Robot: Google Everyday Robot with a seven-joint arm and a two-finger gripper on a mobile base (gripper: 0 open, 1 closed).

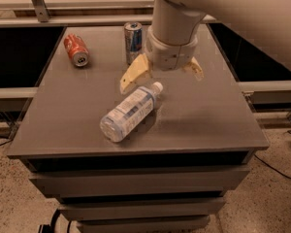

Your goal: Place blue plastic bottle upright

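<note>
**Spotter:** What does your camera view give you?

**Operator:** I see the blue plastic bottle (130, 110) lying on its side near the middle of the desk (208, 115). Its white cap (156, 86) points toward the far right and its base toward the front left. My hand (162, 80) hangs just above the cap end, released, with its two fingers (133, 76) spread wide and holding nothing.

**Spotter:** How will it handle?

**Operator:** I'd judge it light. The thin, clear, ribbed wall will likely give under a hard squeeze, and being round it could roll off sideways. The ribs and the label (131, 111) should offer some grip. I'd close across the body just below the shoulder, near the cap, because the plastic looks stiffer there, and tipping it up from that end should be easy.

**Spotter:** What's your count?

**Operator:** One bottle. Two cans: a slim blue-and-silver can (133, 41) upright at the back, just behind the hand, and a red-orange can (76, 50) on its side at the far left, well apart from the bottle. One hand, one desk.
</note>
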